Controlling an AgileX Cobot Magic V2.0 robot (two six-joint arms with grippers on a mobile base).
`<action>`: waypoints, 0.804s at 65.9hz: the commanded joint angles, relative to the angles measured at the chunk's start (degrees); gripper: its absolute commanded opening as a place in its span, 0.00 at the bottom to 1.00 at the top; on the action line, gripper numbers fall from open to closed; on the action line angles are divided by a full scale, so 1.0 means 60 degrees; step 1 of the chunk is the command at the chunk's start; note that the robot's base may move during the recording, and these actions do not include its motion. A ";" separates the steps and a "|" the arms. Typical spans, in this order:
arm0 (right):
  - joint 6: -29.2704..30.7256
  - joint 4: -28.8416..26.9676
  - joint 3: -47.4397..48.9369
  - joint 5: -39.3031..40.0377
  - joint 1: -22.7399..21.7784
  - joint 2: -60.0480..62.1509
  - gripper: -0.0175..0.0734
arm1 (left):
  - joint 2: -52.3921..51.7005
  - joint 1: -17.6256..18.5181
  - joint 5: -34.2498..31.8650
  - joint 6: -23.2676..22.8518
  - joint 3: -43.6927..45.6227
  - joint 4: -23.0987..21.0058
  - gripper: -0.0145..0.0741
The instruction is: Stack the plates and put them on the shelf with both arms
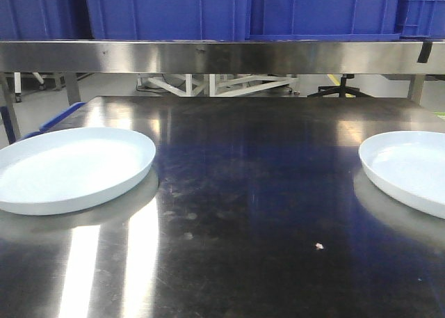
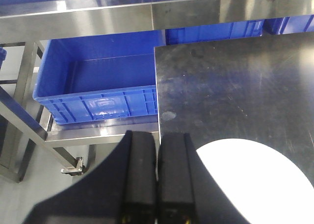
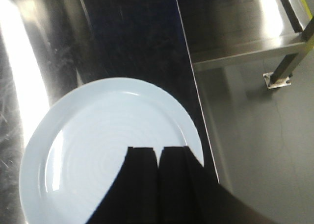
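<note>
Two pale white-blue plates lie flat on the steel table. The left plate [image 1: 69, 168] is at the table's left side; it shows as a bright patch in the left wrist view [image 2: 260, 182]. The right plate [image 1: 410, 168] is at the right edge, cut off by the frame; the right wrist view shows most of it. My left gripper [image 2: 158, 136] is shut and empty, above the table's left edge beside the left plate. My right gripper [image 3: 158, 149] is shut and empty, hovering over the right plate's near right part. Neither arm shows in the front view.
A steel shelf rail [image 1: 222, 56] runs across the back above the table, with blue crates [image 1: 229, 12] on it. A blue crate [image 2: 98, 89] sits on a lower steel rack left of the table. The table's right edge [image 3: 189, 72] drops to the floor beside a steel leg [image 3: 284, 67].
</note>
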State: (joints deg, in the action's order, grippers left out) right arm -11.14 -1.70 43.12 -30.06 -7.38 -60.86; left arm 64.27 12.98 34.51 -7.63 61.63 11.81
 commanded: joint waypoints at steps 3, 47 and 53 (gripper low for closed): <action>0.0098 0.0135 0.0374 0.0525 -0.0003 0.0059 0.35 | -0.0148 0.0071 -0.0306 -0.0013 0.0279 -0.0140 0.26; 0.0098 0.0530 0.0374 0.0412 -0.0003 0.0059 0.81 | 0.1877 0.0071 0.1268 -0.0266 0.0279 -0.0371 0.78; 0.0098 0.0530 0.0374 0.0412 -0.0003 0.0059 0.81 | 0.2397 0.0071 0.1073 -0.0266 0.0279 -0.0371 0.78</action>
State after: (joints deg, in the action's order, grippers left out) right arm -11.14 0.81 43.12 -30.80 -7.38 -61.31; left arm 78.01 12.98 44.29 -8.41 61.63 9.59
